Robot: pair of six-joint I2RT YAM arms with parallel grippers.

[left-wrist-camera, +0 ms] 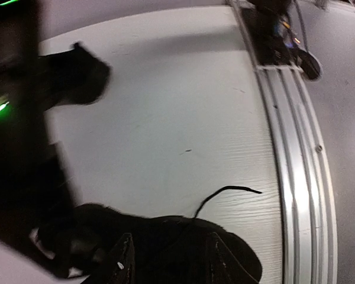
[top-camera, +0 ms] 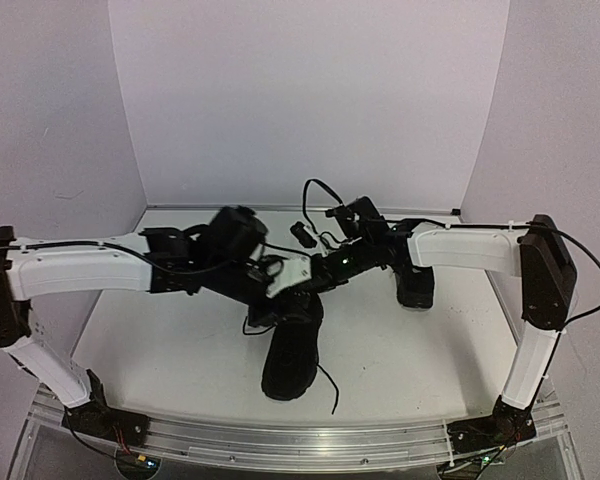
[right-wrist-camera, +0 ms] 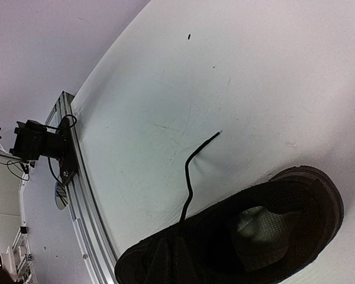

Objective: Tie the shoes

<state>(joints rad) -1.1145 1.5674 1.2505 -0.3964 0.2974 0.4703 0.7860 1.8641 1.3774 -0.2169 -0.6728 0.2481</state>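
Observation:
One black shoe [top-camera: 290, 350] lies mid-table, toe toward the near edge, with two thin lace [top-camera: 330, 385] ends trailing off it, one on each side. The second shoe [top-camera: 415, 285] stands to the right under the right arm. My left gripper [top-camera: 265, 285] hovers over the near shoe [left-wrist-camera: 183, 242], its fingers [left-wrist-camera: 121, 260] wide apart with nothing between them; one lace end [left-wrist-camera: 225, 192] lies beyond. My right gripper [right-wrist-camera: 178, 254] is low over the same shoe [right-wrist-camera: 296, 195], whose pale insole [right-wrist-camera: 260, 231] shows. Its dark fingers stand close together where a lace [right-wrist-camera: 189, 171] leaves the shoe; I cannot see whether they pinch it.
An aluminium rail [top-camera: 300, 440] runs along the near table edge, also in the left wrist view [left-wrist-camera: 296, 165]. White walls close the back and sides. A small black part of my right gripper shows near the back. A blurred dark shape [left-wrist-camera: 77, 77] sits upper left in the left wrist view.

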